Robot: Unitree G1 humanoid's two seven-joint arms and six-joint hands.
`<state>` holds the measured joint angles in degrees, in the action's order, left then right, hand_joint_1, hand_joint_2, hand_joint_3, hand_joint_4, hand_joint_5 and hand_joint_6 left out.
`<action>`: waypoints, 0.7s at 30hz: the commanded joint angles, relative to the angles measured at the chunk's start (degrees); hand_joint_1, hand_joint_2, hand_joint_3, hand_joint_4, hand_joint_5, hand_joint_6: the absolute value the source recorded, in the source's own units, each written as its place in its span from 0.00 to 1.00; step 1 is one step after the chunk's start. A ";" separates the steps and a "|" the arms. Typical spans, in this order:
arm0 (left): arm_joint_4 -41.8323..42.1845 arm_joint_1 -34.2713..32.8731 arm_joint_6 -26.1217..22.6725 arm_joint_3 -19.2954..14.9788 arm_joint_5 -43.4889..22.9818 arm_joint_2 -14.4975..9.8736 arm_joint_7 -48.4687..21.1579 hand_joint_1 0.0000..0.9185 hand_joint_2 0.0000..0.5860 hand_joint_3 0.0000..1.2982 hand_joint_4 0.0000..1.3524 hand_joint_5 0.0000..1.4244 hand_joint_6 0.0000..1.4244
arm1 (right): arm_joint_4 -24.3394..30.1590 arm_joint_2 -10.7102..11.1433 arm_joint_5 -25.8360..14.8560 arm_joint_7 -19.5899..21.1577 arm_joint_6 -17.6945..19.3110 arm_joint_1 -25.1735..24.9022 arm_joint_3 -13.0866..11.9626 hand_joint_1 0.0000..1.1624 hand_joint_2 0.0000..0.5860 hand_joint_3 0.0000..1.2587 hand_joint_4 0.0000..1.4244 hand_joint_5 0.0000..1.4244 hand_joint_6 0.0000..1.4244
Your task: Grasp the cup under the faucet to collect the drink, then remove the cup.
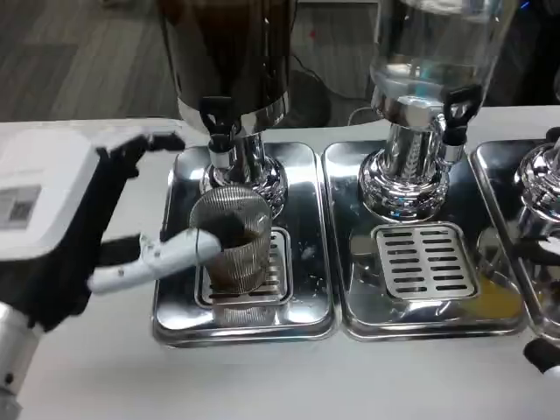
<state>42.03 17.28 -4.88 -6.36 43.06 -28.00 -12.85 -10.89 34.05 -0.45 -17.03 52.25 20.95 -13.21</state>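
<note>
The dark drink dispenser with a chrome faucet (223,140) stands over a steel drip tray (306,289). The white-backed left hand (79,236), partly cut off at the frame edge, is spread wide, one finger in front of the ribbed clear glass cup (236,241) on the grate, which holds brown drink.

The left hand (61,227) runs off the picture's left edge, its wrist and forearm cut away, and its outline is smeared by blur. Whether its fingers (153,254) actually touch the cup (234,238) cannot be told. Behind the cup, the dark dispenser (229,57) loses its top to the upper edge. Far right of the cup, a third dispenser (542,179) is cropped by the right edge.
</note>
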 commanded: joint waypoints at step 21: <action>-3.01 23.65 13.73 -5.76 2.18 4.75 4.61 0.00 0.07 0.30 0.26 0.29 0.49 | 1.23 -2.10 -6.95 -15.29 -21.97 -15.37 10.57 0.46 0.23 0.12 0.06 0.09 0.06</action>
<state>39.90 39.31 7.76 -12.57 43.99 -23.95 -9.57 -9.12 32.94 -7.80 -31.81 31.49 7.02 -3.38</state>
